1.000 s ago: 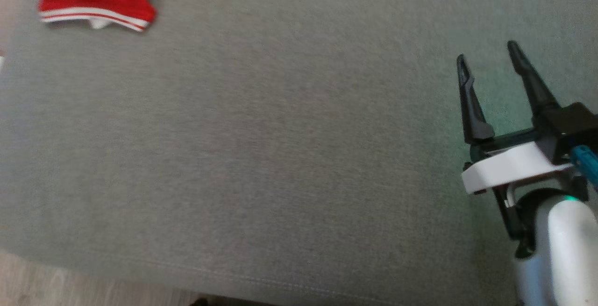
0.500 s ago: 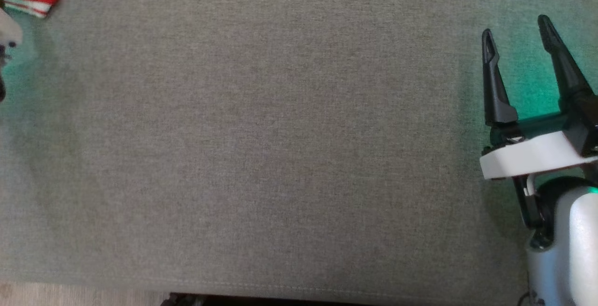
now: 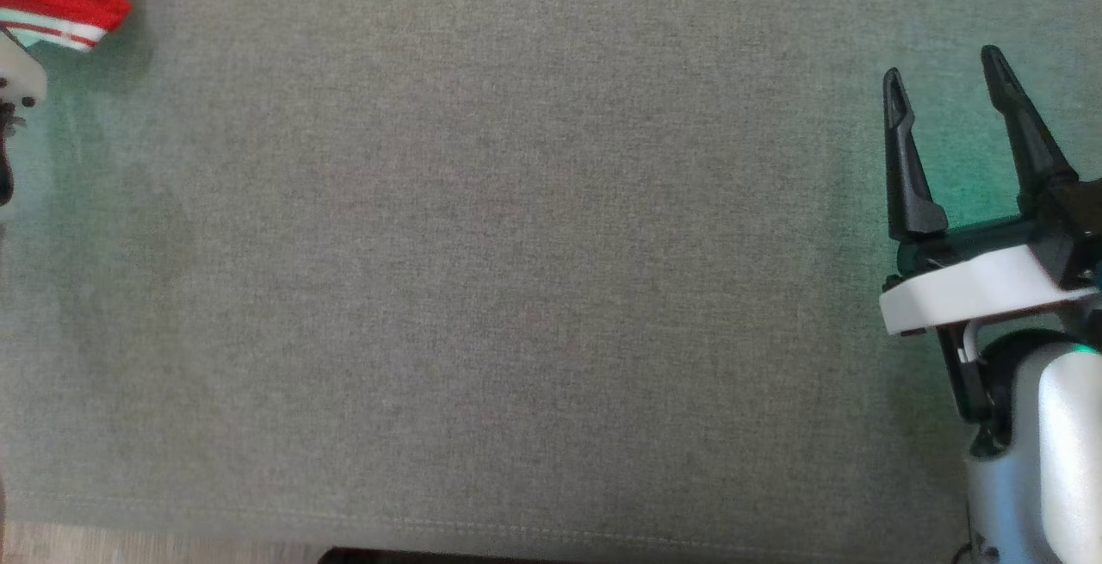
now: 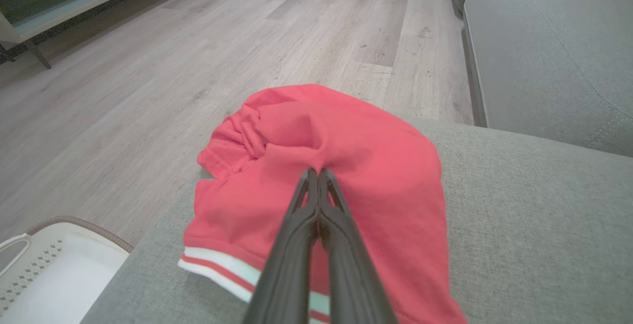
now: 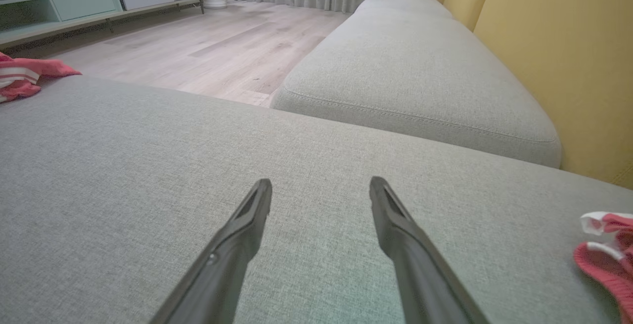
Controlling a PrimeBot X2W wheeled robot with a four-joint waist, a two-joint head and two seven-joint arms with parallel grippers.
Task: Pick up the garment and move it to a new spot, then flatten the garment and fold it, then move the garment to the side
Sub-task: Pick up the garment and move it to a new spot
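Closed up within the last second: left gripper (image 4: 318,170), fingers pressed together on a raised pinch of the red garment (image 4: 385,165). Bunched at the corner of the grey sofa seat (image 4: 544,225), near the wooden floor (image 4: 198,42), white basket (image 4: 49,269) below. Spread wide and empty: right gripper (image 5: 320,185), over bare seat, well apart from garment.

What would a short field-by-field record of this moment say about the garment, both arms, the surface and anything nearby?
garment: red garment, white-striped hem, crumpled at the cushion's corner
left arm: left gripper fingers shut, pinching a pucker of the fabric
right arm: right gripper fingers open, holding nothing, over bare cushion
surface: grey sofa cushion
nearby: white basket below the cushion's edge; red-and-white fabric piece off to the side
stage: grasp made; not yet flattened or folded
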